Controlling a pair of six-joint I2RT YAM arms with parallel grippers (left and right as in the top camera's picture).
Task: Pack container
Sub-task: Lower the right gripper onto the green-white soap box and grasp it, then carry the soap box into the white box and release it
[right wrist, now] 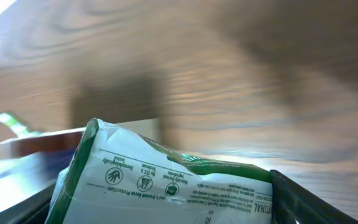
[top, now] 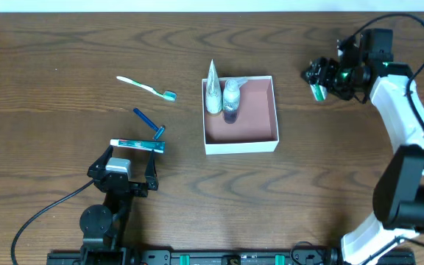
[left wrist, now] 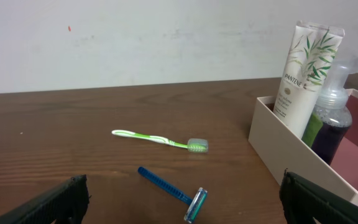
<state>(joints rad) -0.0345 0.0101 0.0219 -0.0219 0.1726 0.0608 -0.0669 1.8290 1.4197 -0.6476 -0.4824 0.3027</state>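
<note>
Table [top: 65, 44] gap: container [top: 241, 146], right gripper [top: 316, 82], probable packet [right wrist: 166, 180]

Square shallow container [top: 241, 145], thin white walls, reddish-brown floor, open side up.

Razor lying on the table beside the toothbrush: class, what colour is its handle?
The razor handle is blue; the left wrist view shows it best.
</note>
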